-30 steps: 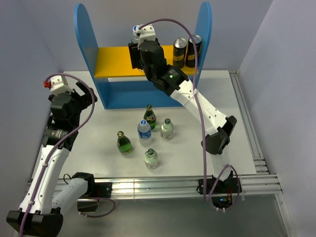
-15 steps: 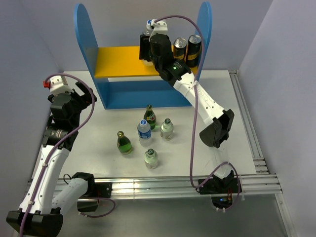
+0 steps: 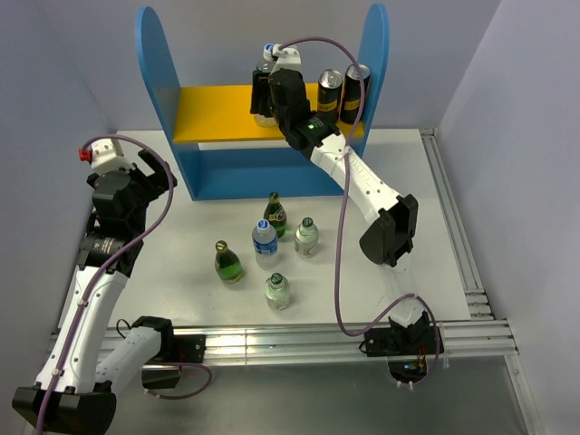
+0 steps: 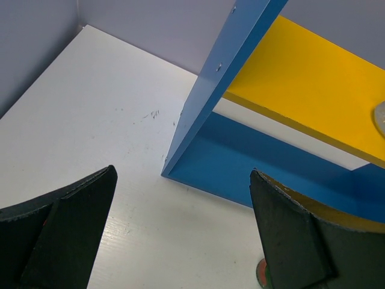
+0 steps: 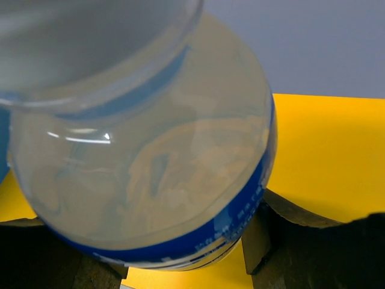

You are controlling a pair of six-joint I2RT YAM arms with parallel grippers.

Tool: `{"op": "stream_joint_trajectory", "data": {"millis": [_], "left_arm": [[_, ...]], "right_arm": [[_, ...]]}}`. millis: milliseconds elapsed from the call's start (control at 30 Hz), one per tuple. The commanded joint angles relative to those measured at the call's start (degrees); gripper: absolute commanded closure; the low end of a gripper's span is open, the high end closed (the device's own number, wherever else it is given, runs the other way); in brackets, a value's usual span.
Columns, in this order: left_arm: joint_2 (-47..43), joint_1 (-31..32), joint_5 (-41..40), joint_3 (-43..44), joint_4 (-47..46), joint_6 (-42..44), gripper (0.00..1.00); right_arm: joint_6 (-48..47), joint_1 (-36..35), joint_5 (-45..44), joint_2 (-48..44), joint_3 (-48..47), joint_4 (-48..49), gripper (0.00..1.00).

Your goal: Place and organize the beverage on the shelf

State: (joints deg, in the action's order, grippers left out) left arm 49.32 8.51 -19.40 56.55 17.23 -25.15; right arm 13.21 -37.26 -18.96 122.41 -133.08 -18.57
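My right gripper [image 3: 266,96] is shut on a clear bottle with a blue label [image 3: 266,60] and holds it upright over the yellow upper board [image 3: 213,111] of the blue shelf [image 3: 156,63], left of two cans. In the right wrist view the bottle [image 5: 150,150] fills the frame between my dark fingers [image 5: 289,232]. I cannot tell whether it rests on the board. On the table stand two dark green bottles [image 3: 275,214] [image 3: 227,261], a blue-label bottle [image 3: 264,243] and two short clear bottles [image 3: 306,236] [image 3: 277,291]. My left gripper [image 3: 156,169] is open and empty by the shelf's left panel [image 4: 222,78].
Two black-and-gold cans [image 3: 330,91] [image 3: 355,89] stand at the right end of the upper board. The blue base [image 3: 254,177] lies under it. Grey walls close in the table on the left, back and right. A metal rail [image 3: 453,227] runs along the right edge.
My right gripper has carried the bottle right along the upper board toward the cans, then a little back left, with the arm stretched further. The left arm has not moved.
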Motion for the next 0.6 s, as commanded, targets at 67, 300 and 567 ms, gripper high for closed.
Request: {"op": "stream_joint_trajectory", "data": {"millis": [67, 300, 567], "left_arm": [[-1.0, -0.7, 0.1, 0.4, -1.2, 0.5, 0.01], [-1.0, -1.0, 0.2, 0.4, -1.2, 0.6, 0.01], [-1.0, -1.4, -0.3, 0.4, -1.2, 0.5, 0.01]], "right_arm": [[-0.1, -0.3, 0.1, -0.2, -0.9, 4.1, 0.24], [-1.3, -0.8, -0.8, -0.1, -0.3, 3.9, 0.01], [-2.4, -1.7, 1.9, -3.9, 5.8, 6.0, 0.0]]}}
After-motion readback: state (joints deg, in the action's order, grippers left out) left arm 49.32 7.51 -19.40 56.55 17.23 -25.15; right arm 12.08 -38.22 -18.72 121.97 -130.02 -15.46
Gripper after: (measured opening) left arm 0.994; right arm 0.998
